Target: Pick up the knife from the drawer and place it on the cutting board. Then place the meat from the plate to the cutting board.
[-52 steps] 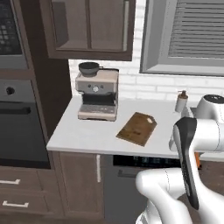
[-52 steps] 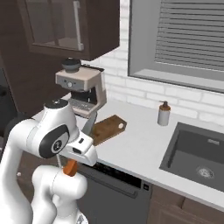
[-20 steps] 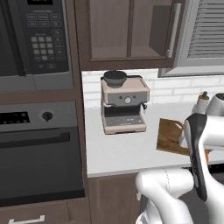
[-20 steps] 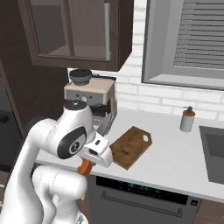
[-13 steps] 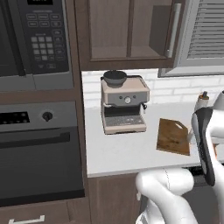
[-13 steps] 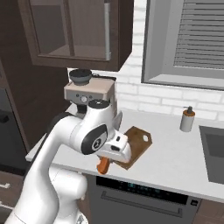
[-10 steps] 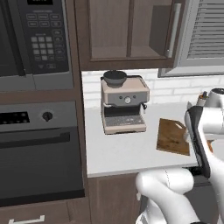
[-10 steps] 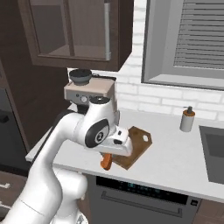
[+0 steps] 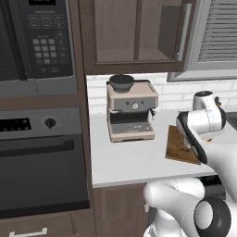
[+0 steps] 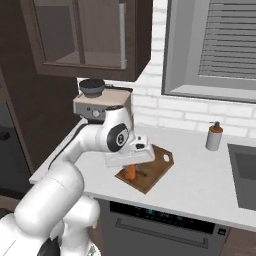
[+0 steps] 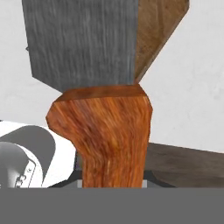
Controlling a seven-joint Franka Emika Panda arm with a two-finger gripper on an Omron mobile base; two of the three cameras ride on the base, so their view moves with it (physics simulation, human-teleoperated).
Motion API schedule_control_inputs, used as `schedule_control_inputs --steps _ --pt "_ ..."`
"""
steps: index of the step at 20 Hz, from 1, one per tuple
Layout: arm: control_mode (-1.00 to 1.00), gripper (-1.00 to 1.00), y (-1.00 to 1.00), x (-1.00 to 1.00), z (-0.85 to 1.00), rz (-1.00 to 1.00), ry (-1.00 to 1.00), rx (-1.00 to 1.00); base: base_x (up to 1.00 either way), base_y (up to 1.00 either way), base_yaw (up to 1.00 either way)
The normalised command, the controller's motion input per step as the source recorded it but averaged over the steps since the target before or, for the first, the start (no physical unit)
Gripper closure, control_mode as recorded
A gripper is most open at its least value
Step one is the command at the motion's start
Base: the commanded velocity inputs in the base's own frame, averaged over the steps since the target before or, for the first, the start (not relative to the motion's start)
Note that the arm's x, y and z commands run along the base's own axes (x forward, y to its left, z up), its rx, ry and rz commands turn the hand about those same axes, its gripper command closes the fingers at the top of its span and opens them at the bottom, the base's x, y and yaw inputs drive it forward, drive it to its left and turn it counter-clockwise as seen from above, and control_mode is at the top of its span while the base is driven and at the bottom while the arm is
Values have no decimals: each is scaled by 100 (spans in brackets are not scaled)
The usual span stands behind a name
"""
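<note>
1 knife (image 11: pixel 98 109): grey blade, orange-brown wooden handle, over cutting board (image 10: pixel 150 172).

Open white counter (image 10: pixel 200 182) is seen between the cutting board (image 10: pixel 155 167) and the soap bottle (image 10: pixel 214 136). The board's left side is flanked nearby by the coffee machine (image 10: pixel 100 107).

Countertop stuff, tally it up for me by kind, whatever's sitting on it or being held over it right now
Coffee machines: 1, the coffee machine
Cutting boards: 1, the cutting board
Knives: 1, the knife, held in the gripper over the board
Soap bottles: 1, the soap bottle
Total: 4
</note>
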Motion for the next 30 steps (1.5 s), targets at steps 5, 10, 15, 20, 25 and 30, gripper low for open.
schedule_control_inputs --steps 5,10,15,20,25,30 --pt "-100 100 -31 14 -32 3 10 11 0 0 0" --pt "-100 100 -13 52 -14 0 0 5 0 0 0" --pt "-100 100 -2 55 -31 0 -2 0 0 0 0" --pt "-100 100 -7 42 -55 0 -8 0 0 0 0" --pt "-100 100 -33 33 -28 0 -1 -1 0 0 0" --pt "-100 100 -26 22 -7 0 0 0 0 0 0"
